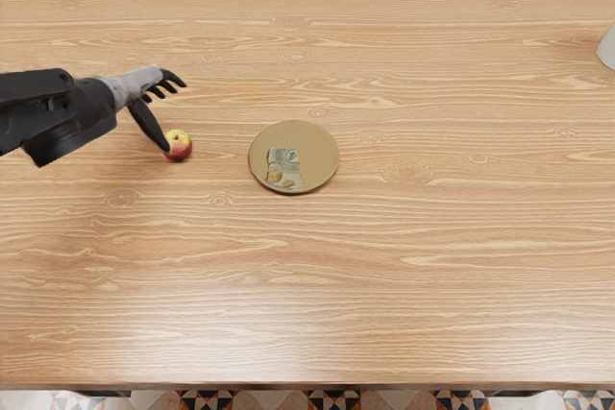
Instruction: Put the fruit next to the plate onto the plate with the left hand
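A small red and yellow apple [179, 145] lies on the wooden table, a short way left of a round tan plate [294, 156] with a picture in its middle. My left hand [154, 103] comes in from the left edge, hovering just up and left of the apple. Its fingers are spread, four pointing right and the thumb [150, 126] reaching down until its tip meets the apple's left side. Nothing is held. The plate carries no fruit.
The wooden table [384, 276] fills the view, its front edge along the bottom. A pale object [607, 47] shows at the right edge, cut off by the frame.
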Controlling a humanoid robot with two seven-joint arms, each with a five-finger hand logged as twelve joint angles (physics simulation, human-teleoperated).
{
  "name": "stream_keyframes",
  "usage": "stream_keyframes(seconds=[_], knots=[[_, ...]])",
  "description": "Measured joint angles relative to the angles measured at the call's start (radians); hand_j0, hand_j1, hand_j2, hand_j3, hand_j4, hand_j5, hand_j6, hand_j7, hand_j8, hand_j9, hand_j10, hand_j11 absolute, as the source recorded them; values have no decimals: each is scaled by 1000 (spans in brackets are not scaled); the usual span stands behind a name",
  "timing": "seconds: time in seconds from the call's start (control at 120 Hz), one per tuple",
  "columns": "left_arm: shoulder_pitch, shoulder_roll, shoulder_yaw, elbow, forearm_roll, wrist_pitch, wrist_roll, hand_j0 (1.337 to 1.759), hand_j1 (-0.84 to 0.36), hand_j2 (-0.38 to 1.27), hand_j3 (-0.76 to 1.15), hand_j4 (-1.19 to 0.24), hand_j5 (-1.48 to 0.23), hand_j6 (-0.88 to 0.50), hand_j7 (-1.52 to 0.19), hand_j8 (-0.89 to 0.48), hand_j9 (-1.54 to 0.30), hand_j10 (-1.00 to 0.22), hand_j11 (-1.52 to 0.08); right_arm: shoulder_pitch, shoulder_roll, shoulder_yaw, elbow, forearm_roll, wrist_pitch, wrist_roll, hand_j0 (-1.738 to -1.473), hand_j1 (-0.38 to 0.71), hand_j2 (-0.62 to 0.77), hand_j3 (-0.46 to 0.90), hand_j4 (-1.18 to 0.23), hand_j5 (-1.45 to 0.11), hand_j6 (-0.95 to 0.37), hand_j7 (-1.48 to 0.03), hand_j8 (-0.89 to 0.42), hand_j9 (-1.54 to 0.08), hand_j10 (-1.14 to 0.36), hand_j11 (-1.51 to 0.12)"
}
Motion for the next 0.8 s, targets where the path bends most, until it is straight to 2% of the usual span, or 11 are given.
stream_keyframes(seconds=[0.183,0.283,0.492,0.8], knots=[[-17,-1,73,-133,-1,120,1,1658,45,53,0,-256,-331,-257,-331,-257,-331,-256,-331,0,0,0,0,0,0,0,-1658,-311,-6,0,-32,-41,-32,-41,-32,-41,-32,-41],[-17,-2,89,-171,-4,161,0,1658,29,55,0,-269,-348,-269,-348,-269,-348,-268,-347,0,0,0,0,0,0,0,-1658,-311,-6,0,-32,-41,-32,-41,-32,-41,-32,-41],[-15,-33,118,-166,-6,242,0,1658,-48,68,0,-333,-432,-333,-432,-333,-432,-333,-432,0,0,0,0,0,0,0,-1658,-311,-6,0,-32,-41,-32,-41,-32,-41,-32,-41],[3,-53,135,-149,-6,260,0,1658,-175,89,0,-439,-569,-439,-569,-439,-569,-439,-569,0,0,0,0,0,0,0,-1658,-311,-6,0,-32,-41,-31,-41,-31,-41,-31,-41]])
